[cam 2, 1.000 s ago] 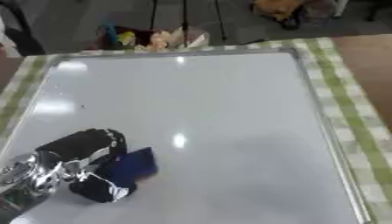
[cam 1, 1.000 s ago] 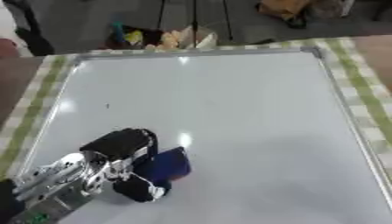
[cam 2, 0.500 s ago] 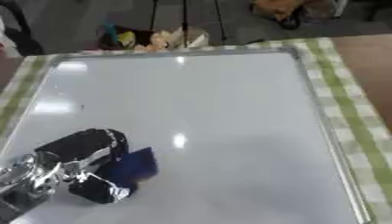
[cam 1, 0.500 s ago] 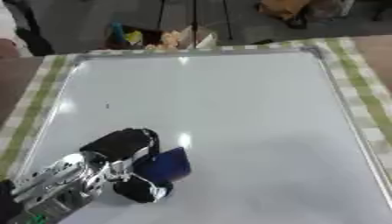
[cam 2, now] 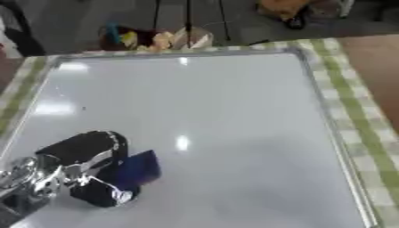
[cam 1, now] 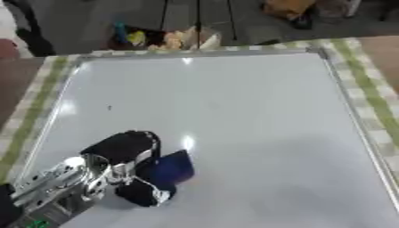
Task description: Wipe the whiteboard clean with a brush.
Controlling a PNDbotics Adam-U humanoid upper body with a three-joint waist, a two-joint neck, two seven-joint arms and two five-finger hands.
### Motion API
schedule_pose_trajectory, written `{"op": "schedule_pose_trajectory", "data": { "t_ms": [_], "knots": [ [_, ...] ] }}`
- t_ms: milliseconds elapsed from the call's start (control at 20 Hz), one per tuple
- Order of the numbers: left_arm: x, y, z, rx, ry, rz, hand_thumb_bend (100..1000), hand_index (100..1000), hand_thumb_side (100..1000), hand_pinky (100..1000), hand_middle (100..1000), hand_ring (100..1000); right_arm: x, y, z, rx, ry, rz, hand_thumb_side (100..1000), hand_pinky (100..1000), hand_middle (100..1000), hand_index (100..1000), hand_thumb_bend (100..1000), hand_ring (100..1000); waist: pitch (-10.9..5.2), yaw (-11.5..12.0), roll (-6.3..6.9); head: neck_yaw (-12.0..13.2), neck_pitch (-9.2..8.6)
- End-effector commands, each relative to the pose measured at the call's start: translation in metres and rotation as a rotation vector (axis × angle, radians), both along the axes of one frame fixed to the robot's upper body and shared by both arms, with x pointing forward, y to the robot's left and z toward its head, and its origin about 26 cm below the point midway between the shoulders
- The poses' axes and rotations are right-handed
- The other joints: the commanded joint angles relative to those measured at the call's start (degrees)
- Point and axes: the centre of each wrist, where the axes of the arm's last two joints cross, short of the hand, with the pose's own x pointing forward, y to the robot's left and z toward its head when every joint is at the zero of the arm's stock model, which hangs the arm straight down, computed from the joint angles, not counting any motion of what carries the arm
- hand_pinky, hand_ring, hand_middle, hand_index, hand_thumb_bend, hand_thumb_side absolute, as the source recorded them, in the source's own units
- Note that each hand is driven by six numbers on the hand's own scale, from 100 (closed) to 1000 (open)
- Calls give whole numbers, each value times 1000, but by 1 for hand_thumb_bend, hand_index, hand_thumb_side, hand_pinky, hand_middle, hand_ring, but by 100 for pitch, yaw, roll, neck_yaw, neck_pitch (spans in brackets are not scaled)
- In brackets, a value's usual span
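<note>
A large whiteboard (cam 1: 249, 116) with a metal frame fills most of both views, lying flat on a green checked cloth. My left hand (cam 1: 124, 164) comes in from the lower left, black fingers and thumb curled round a dark blue brush (cam 1: 170, 168) that rests on the board's lower left part. A small dark mark (cam 1: 109, 107) shows on the board's left side, beyond the hand. The board otherwise looks white with light glare. My right hand shows in neither view.
The green checked tablecloth (cam 2: 355, 116) borders the board on the right and left. Beyond the far edge, on the floor, lie coloured items (cam 1: 168, 38) and stand legs. Brown table top shows at the far right.
The whole picture has not shifted, so the camera stayed still. The left hand and brush stay at nearly the same spot on the board.
</note>
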Motion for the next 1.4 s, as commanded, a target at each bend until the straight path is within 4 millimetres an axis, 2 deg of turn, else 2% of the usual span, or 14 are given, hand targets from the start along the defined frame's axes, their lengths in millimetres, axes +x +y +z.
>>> {"op": "schedule_pose_trajectory", "data": {
  "t_ms": [50,300,900,1400],
  "knots": [
    [2,5,6,-1,-5,30,316,114,373,510,565,645,-2,1,5,-9,-20,10,772,643,514,695,100,577,-99,-9,-29,-15,-65],
    [4,6,4,-8,-7,35,287,109,363,493,534,619,-2,1,5,-7,-18,10,774,644,514,696,100,577,-94,-5,-30,-14,-62],
    [4,6,4,-34,-4,42,248,102,345,468,530,595,-2,2,4,-4,-12,15,778,646,513,697,100,578,-97,-6,-23,-16,-76],
    [1,12,13,-45,-56,58,227,100,342,449,490,568,-3,1,4,-9,-10,16,779,648,513,698,100,579,-114,18,-17,-10,-68]
  ]
}}
